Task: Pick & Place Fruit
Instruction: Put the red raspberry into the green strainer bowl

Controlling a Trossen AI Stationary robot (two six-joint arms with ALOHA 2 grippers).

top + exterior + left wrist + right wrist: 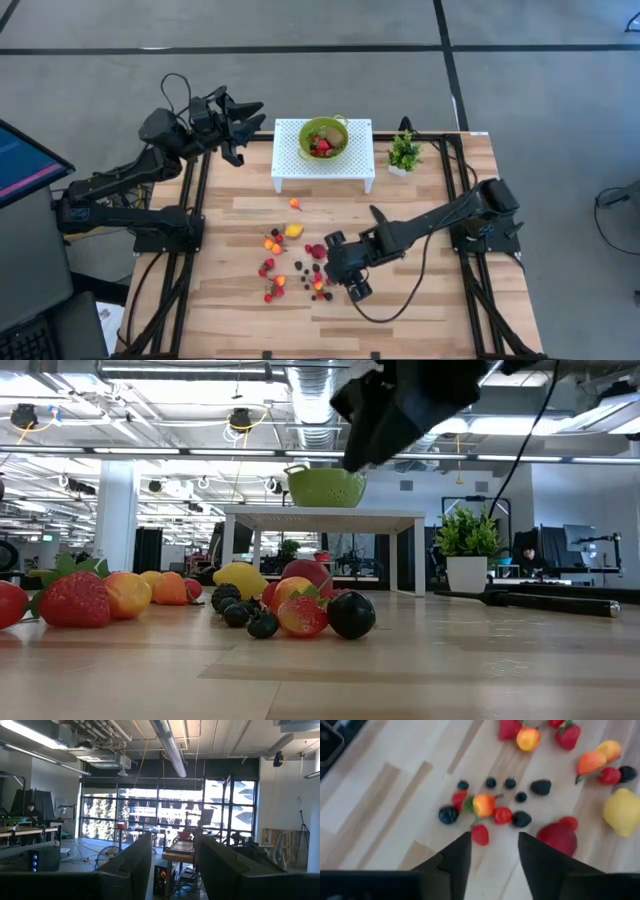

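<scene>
Several small toy fruits (290,262), red, orange, yellow and dark, lie scattered on the wooden table's middle. In the right wrist view they include a yellow lemon (623,811), a dark red fruit (559,836) and a small red berry (480,834). My right gripper (326,270) hovers open above the right side of this cluster, slanting down, with nothing between its fingers (455,857). The small red berry lies just ahead of one fingertip. My left gripper (250,120) is raised at the table's far left corner, open and empty, pointing out into the room (172,852).
A green bowl (323,136) holding red fruit stands on a white perforated stand (290,165) at the far middle. A small potted plant (404,152) stands to its right. A long black thing (545,601) lies on the table to the right in the low view.
</scene>
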